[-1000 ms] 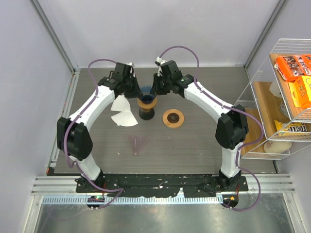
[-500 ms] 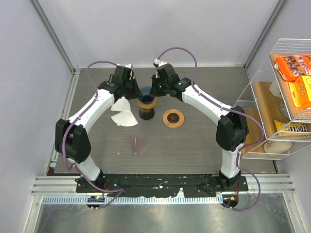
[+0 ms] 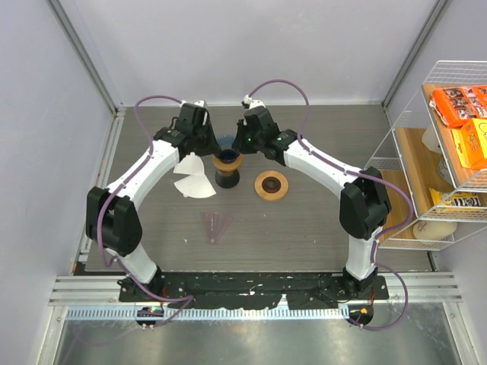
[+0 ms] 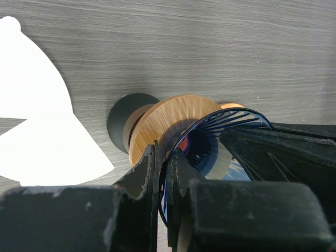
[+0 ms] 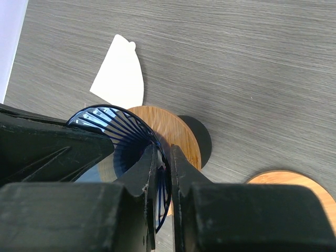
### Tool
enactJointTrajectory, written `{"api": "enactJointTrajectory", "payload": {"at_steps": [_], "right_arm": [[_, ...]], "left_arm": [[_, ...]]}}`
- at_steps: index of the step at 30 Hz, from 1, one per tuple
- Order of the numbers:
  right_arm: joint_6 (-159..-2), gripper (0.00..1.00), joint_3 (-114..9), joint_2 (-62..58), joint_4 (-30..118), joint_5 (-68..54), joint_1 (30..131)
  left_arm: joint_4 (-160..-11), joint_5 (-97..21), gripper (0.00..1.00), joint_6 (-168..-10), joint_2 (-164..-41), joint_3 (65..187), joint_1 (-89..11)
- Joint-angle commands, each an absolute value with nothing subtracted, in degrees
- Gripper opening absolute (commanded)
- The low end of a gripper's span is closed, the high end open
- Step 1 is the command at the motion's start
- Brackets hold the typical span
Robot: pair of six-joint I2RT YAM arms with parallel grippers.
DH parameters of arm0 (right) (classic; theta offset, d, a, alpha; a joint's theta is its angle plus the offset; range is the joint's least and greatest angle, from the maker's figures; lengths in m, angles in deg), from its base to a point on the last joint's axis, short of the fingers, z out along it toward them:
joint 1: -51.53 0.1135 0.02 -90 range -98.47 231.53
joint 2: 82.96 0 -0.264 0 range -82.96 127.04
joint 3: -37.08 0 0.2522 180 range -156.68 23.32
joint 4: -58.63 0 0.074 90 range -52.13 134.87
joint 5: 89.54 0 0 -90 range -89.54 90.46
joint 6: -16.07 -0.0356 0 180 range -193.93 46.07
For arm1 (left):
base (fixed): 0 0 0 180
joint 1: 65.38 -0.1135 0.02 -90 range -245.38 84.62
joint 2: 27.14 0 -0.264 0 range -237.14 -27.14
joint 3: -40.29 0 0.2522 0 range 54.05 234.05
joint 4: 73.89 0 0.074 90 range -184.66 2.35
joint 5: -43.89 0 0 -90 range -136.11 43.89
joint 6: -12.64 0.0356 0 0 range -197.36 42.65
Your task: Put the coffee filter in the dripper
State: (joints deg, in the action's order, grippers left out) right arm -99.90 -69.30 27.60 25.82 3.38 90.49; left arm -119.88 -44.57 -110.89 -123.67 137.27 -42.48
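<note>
— Where do we place the coffee filter against the fingers?

— We see the coffee filter (image 5: 119, 73) flat on the grey tabletop (image 5: 252, 63), apart from both pairs of fingers. The left fingers (image 4: 155, 165) and the right fingers (image 5: 151, 168) are each pinched on the rim of the dripper (image 4: 210, 149), one pair from either side. Its blue wall runs through the narrow gap between each pair. A second filter (image 4: 50, 152) lies touching the first, and both are just beside the left arm.

— What do we say of the containers?

— The dripper stands mouth up over a wooden ring (image 4: 163, 118) on a dark base (image 4: 122, 118), and we see only its ribs inside. We cannot tell whether its narrow end sits in the ring's hole. At the right edge, a wire rack (image 3: 449, 68) holds orange boxes (image 3: 456, 103). An orange ring (image 3: 272, 185) lies flat to the right of the dark base, and a pale pink cone (image 3: 216, 226) lies nearer the arm bases.

— Which way does the filter point?

— In the right wrist view, its narrow, tabbed end points away from the wooden ring. Its broad edge comes just beside that ring, and the long axis runs between the two.
</note>
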Motion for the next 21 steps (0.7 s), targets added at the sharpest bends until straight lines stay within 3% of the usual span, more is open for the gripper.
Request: {"api": "enactJointTrajectory", "payload": {"at_steps": [1,16,21], "right_arm": [[-99.32,0.06,-60.27,37.10,4.79,13.64,91.87],[-97.92,0.14,-77.91,32.97,-5.40,15.93,93.54],[-98.88,0.17,-82.06,33.06,-6.73,16.28,93.54]], "left_arm": [[-137.05,-54.55,0.00,-109.17,-129.18,131.92,-42.62],[-142.93,-54.72,0.00,-107.15,-127.86,141.49,-42.53],[-143.73,-53.14,0.04,-107.06,-128.30,144.31,-42.53]]}}
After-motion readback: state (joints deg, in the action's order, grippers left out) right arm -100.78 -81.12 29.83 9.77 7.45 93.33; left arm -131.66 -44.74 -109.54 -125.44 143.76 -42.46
